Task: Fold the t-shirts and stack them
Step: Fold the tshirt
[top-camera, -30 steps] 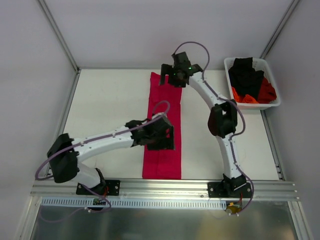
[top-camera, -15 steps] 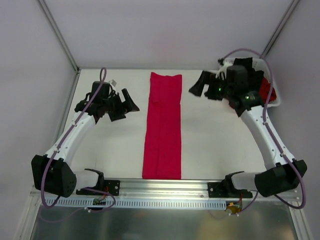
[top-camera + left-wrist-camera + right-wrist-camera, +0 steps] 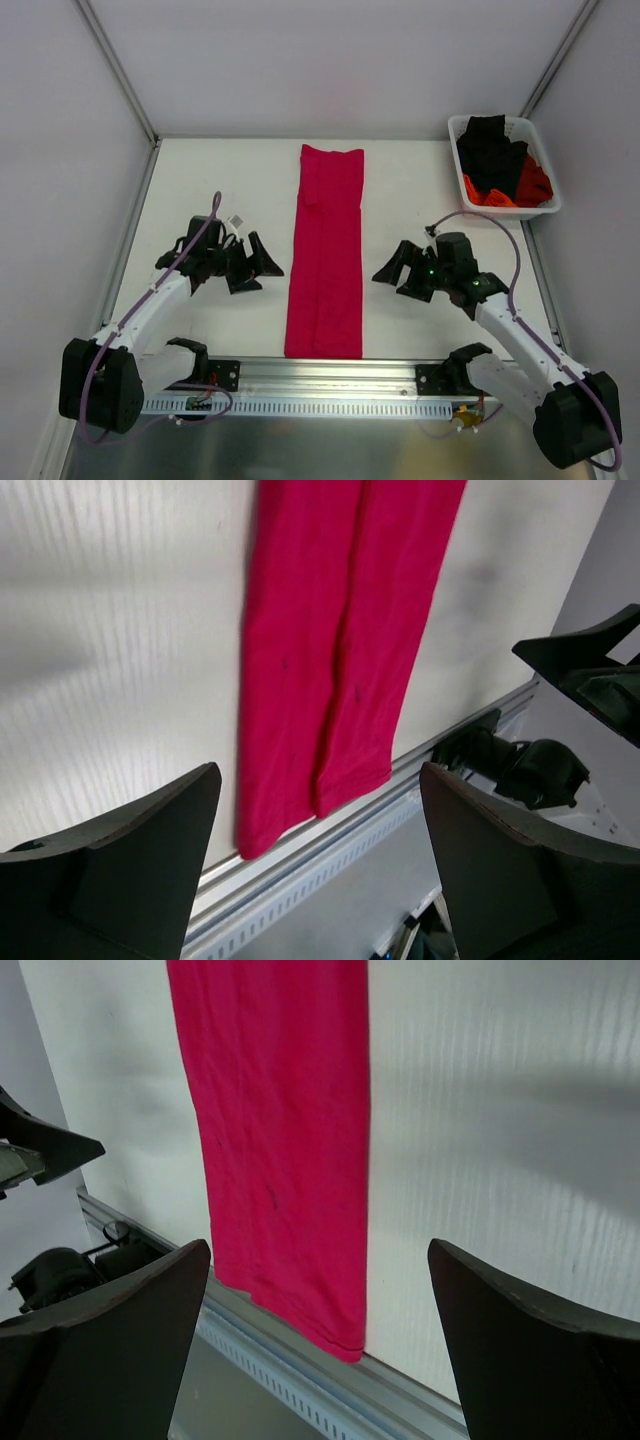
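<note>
A crimson-pink t-shirt [image 3: 325,250] lies folded into a long narrow strip down the middle of the table, reaching the near edge. Nothing touches it. My left gripper [image 3: 265,275] hovers just left of the strip, open and empty, its fingers pointing at the cloth. My right gripper [image 3: 392,283] hovers just right of it, also open and empty. The left wrist view shows the strip's near end [image 3: 330,630] beyond the wide-apart gripper [image 3: 318,780]. The right wrist view shows the same cloth [image 3: 280,1110] past its gripper [image 3: 318,1250]. Black [image 3: 492,150] and orange-red [image 3: 520,185] t-shirts lie bunched in the basket.
A white plastic basket [image 3: 548,205] stands at the table's back right corner. A metal rail [image 3: 330,375] runs along the near edge, carrying both arm bases. Grey walls close in the left, back and right sides.
Both arms have pulled away from the shirt, out to the sides, then back toward the near edge. The folded strip has not moved. Both grippers stay open.
</note>
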{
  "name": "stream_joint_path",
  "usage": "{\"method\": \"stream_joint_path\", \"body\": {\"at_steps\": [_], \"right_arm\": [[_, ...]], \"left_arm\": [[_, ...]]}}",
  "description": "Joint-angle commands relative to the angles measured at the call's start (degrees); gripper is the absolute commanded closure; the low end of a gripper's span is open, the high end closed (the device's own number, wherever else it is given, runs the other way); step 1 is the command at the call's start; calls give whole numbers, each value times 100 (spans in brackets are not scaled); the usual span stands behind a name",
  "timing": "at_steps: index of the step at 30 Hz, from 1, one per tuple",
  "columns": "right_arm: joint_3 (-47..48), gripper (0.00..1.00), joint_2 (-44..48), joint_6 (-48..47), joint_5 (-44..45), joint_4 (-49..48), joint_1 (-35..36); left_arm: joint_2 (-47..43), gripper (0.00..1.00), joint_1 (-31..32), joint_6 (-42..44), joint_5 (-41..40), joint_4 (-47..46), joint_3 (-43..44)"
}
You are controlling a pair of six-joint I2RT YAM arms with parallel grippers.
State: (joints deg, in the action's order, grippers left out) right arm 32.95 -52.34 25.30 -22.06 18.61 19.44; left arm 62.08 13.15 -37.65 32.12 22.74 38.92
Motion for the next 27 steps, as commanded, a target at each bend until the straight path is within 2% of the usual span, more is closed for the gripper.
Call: {"method": "stream_joint_path", "body": {"at_steps": [1, 9, 13, 17, 22, 27], "right_arm": [[-446, 5, 57, 581, -132, -525, 401], [-1150, 12, -417, 1030, -193, -1035, 1263], [-1299, 12, -470, 1056, -175, -1026, 1580], [-1572, 16, -418, 1266, -88, -1079, 1957], [-1836, 20, -295, 1583, 61, -1193, 2265], [-1924, 27, -277, 1689, 167, -1158, 2512]], "left_arm": [[-328, 18, 47, -480, 409, -489, -751], [-873, 20, 512, -795, 208, -692, -1641], [-961, 21, 1521, -1226, -205, -736, -1817], [-1040, 24, 2033, -1666, -486, -719, -2001], [-1401, 28, 2174, -2000, -733, -719, -2379], [-1191, 29, 2402, -2018, -1084, -753, -2205]]}}
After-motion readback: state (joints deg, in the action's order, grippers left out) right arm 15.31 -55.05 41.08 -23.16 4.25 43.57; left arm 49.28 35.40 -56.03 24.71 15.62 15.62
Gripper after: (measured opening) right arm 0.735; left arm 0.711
